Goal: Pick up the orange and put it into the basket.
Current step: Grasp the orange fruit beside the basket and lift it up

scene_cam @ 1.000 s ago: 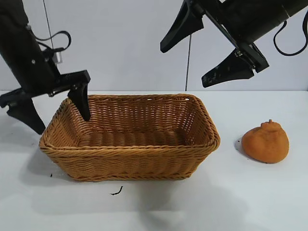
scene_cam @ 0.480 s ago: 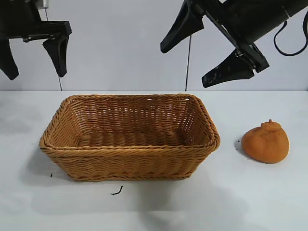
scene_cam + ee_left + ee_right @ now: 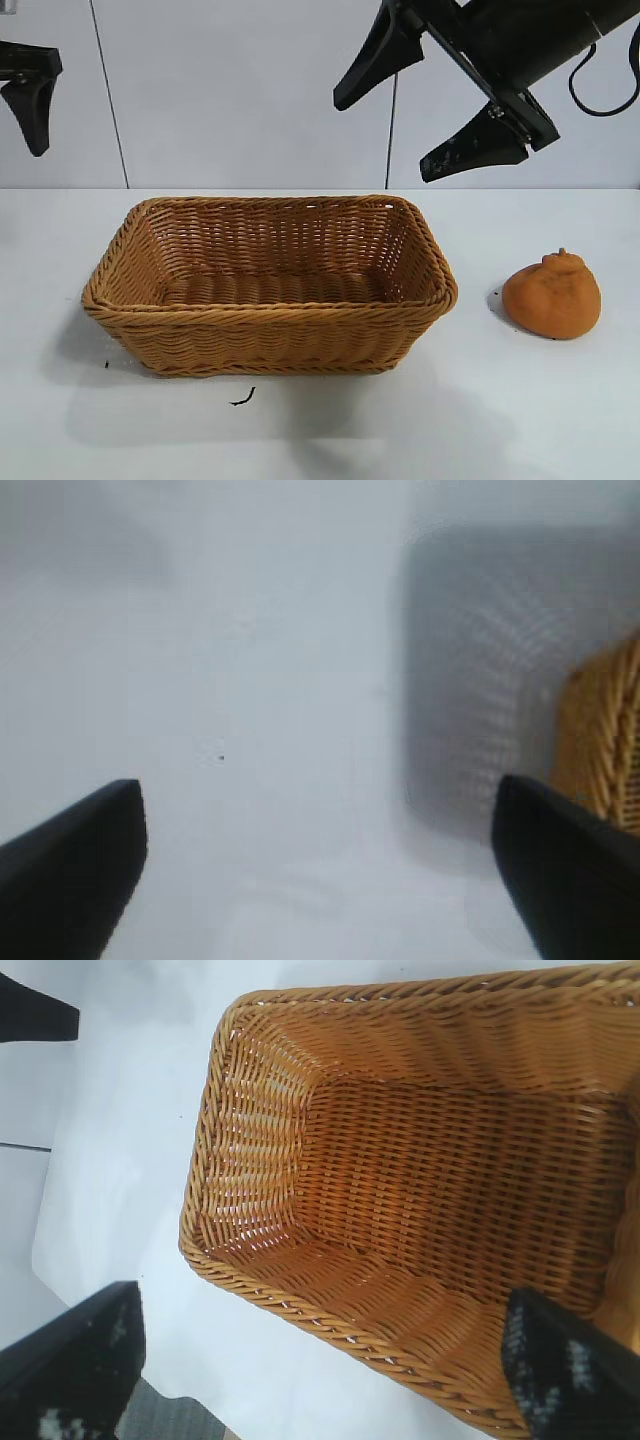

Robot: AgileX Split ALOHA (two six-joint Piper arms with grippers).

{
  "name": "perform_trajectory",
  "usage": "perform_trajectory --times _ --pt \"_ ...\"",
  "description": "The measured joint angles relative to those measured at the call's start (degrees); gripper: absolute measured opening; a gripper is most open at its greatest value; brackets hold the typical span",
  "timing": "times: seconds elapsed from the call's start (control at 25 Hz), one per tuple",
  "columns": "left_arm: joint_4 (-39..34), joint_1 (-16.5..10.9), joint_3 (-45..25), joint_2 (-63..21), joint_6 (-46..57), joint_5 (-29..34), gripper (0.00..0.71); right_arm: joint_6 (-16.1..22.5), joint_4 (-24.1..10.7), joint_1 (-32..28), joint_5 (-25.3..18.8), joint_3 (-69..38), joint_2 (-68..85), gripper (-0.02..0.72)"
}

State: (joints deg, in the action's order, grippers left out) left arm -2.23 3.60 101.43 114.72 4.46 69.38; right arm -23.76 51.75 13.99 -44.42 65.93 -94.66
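Note:
The orange (image 3: 552, 294), lumpy and dull orange with a stem bump, lies on the white table to the right of the basket (image 3: 270, 310). That golden-brown wicker basket stands empty at the table's middle; its inside fills the right wrist view (image 3: 440, 1170), and a corner of it shows in the left wrist view (image 3: 608, 730). High above the basket's right end, my right gripper (image 3: 425, 105) hangs open with nothing between its fingers. My left gripper (image 3: 320, 855) is open and empty too, raised at the exterior view's far upper left, where only one finger (image 3: 32, 95) shows.
A small dark scrap (image 3: 241, 399) and a speck (image 3: 106, 364) lie on the white table (image 3: 320, 430) in front of the basket. A pale wall stands behind the table. Bare tabletop lies around the orange.
My left gripper has risen from the basket's left end and drawn away to the upper left, nearly out of the exterior view. Right arm, basket and orange have not moved.

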Motion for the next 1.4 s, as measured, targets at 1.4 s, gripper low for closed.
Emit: perform_trajectory --times 1.4 --pt "1.8 0.0 -71.3 -90.9 -2.1 -7.8 0.673 0.0 -0.2 0.0 0.0 0.0 0.0 0.696"
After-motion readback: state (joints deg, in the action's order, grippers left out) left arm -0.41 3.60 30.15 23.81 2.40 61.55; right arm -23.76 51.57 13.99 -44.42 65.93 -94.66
